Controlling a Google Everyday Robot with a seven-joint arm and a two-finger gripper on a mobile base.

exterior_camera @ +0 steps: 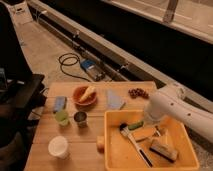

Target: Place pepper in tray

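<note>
The slim dark green pepper [134, 125] hangs just inside the back left part of the big yellow tray [116, 152], low over its floor. My gripper [140, 123] is shut on the pepper at the end of the white arm [170, 107], which reaches in from the right over the tray's far rim. The arm hides most of the gripper. Inside the tray lie a brush [132, 141] with a white head and dark handle, a pale yellow piece [145, 134] and a brown block [162, 150].
On the wooden table left of the tray stand an orange-brown bowl [81, 98] with a yellow fruit, a green cup [62, 117], a metal cup [80, 119] and a white cup [58, 146]. Two blue packets [115, 100], dark grapes [137, 93] and a small sponge [100, 143] lie nearby.
</note>
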